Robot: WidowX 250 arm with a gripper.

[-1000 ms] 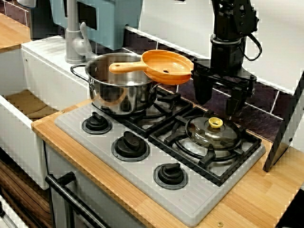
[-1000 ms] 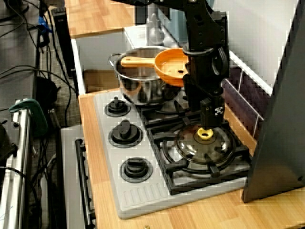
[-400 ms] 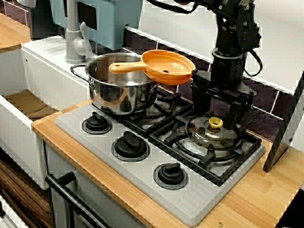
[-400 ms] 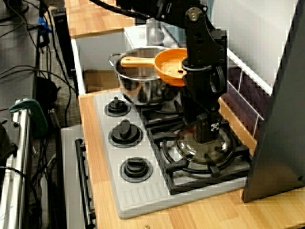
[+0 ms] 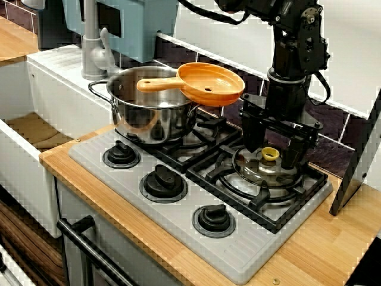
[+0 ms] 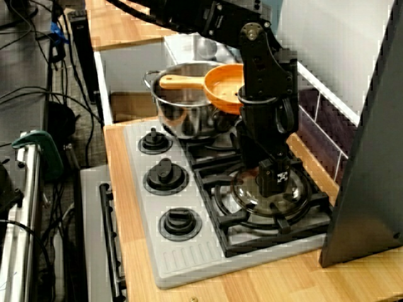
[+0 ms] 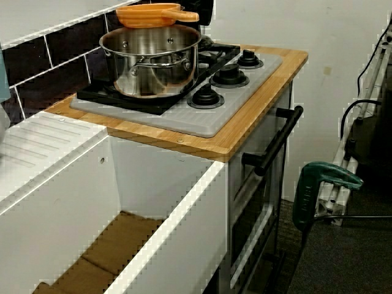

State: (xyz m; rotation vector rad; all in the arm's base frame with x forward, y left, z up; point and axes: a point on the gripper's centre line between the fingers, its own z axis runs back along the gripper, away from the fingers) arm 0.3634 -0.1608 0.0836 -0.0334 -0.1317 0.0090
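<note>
A glass lid (image 5: 262, 174) with a yellow knob (image 5: 270, 154) lies on the right-hand burner grate. In the front view my gripper (image 5: 271, 149) is open and low over the lid. Its two black fingers (image 5: 251, 136) stand either side of the knob without touching it. In the view from the knob side the gripper (image 6: 272, 181) hides the knob, and only the lid's rim (image 6: 247, 196) shows. On the left burner stands a steel pot (image 5: 152, 110) with an orange strainer (image 5: 211, 83) resting on its rim.
Three black dials (image 5: 163, 182) line the grey stove front. A white sink (image 5: 36, 128) and a faucet (image 5: 95, 47) are at the left. A dark leaning panel (image 5: 357, 161) stands close on the right. The view from the sink side shows the pot (image 7: 150, 61) and a green clamp (image 7: 321, 184).
My gripper has come down and slightly forward from above and behind the lid, and its open fingers now straddle the yellow knob. The lid, pot and strainer have not moved.
</note>
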